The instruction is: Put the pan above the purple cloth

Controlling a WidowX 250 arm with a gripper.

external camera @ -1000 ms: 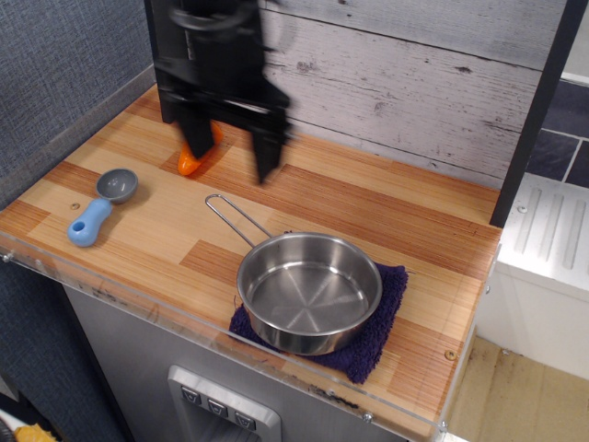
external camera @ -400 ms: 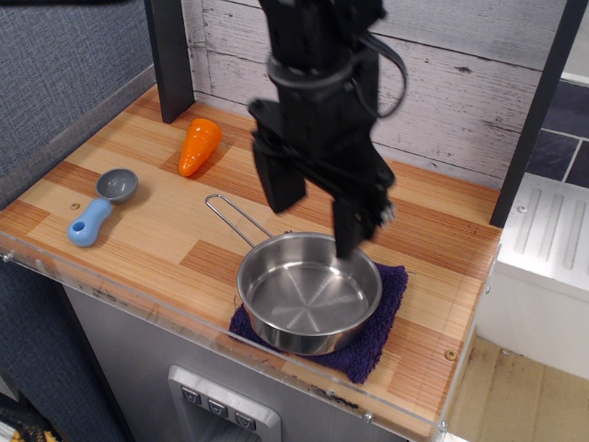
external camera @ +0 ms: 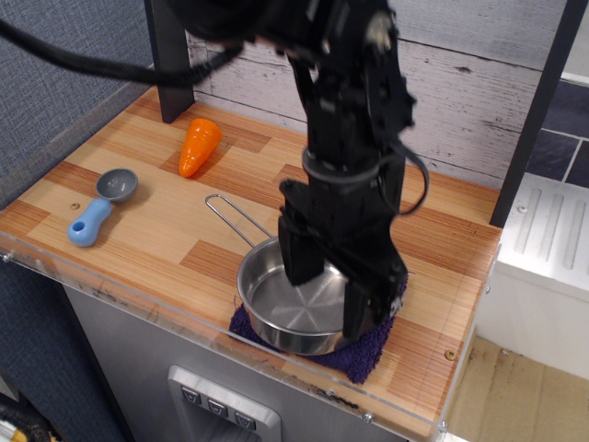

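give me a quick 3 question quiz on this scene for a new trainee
1. True or false: the small round shiny steel pan rests on the dark purple terry cloth.
2. Which object lies nearest the back wall?
A. the grey-and-blue scoop
B. the orange carrot
C. the pan
3. Fill in: the black gripper hangs open over the ____ side of the pan, as the camera sees it.

Key:
1. True; cloth shows beneath its front and right edge.
2. B
3. right; one finger sits inside the bowl, the other near the right rim.
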